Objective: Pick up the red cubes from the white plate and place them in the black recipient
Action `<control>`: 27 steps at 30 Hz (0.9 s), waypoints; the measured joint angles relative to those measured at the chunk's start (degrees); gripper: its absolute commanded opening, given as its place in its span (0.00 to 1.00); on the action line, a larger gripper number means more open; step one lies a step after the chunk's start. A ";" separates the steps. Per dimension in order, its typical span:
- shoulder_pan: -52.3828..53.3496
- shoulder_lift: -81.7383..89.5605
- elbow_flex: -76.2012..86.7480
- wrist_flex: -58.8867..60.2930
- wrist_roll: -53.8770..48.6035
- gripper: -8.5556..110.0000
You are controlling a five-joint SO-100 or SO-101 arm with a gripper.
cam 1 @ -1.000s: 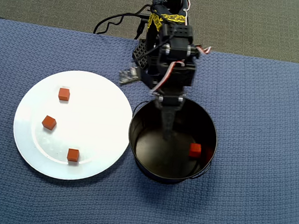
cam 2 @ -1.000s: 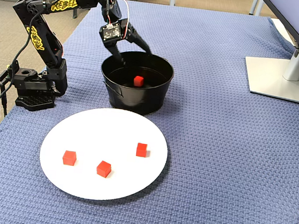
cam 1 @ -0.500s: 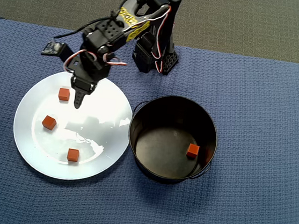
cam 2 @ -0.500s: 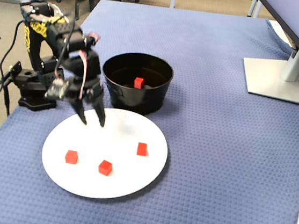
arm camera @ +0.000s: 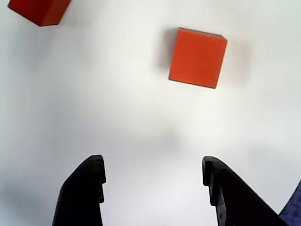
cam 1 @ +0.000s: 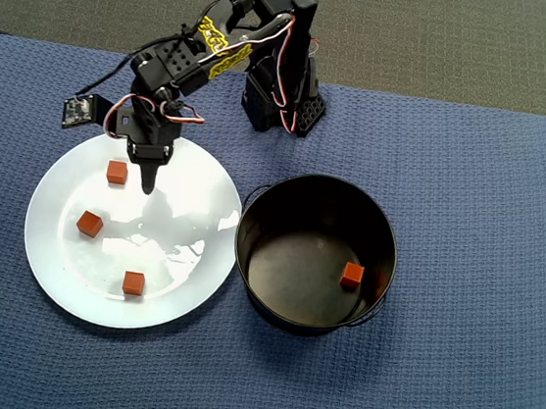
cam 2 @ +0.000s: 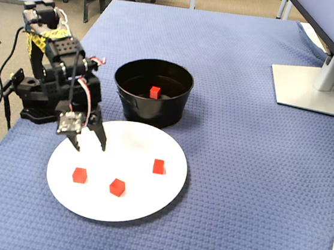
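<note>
Three red cubes lie on the white plate [cam 1: 189,205]: one at its upper left [cam 1: 117,172], one at the left [cam 1: 89,224], one near the lower rim [cam 1: 133,283]. A fourth cube [cam 1: 352,275] lies on the bottom of the black pot [cam 1: 252,212]. My gripper [cam 1: 147,186] hangs open and empty over the plate, just right of the upper-left cube. In the wrist view the gripper [arm camera: 153,162] is open over bare plate [arm camera: 117,117], with one cube [arm camera: 197,57] ahead and another [arm camera: 40,10] at the top left. The fixed view shows the gripper [cam 2: 89,146] above the plate [cam 2: 134,148], with three cubes [cam 2: 79,175] [cam 2: 117,187] [cam 2: 158,166].
The pot [cam 2: 151,108] stands against the plate's edge on a blue cloth [cam 1: 472,188]. The arm's base [cam 1: 279,107] sits behind the plate. A monitor stand [cam 2: 309,87] is at the far right of the fixed view.
</note>
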 measured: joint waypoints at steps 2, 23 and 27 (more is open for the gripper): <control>1.76 -1.05 0.00 -1.14 -3.34 0.24; 5.27 -14.77 -8.61 -5.98 -8.26 0.23; 5.27 -16.44 -11.25 -4.75 -7.47 0.23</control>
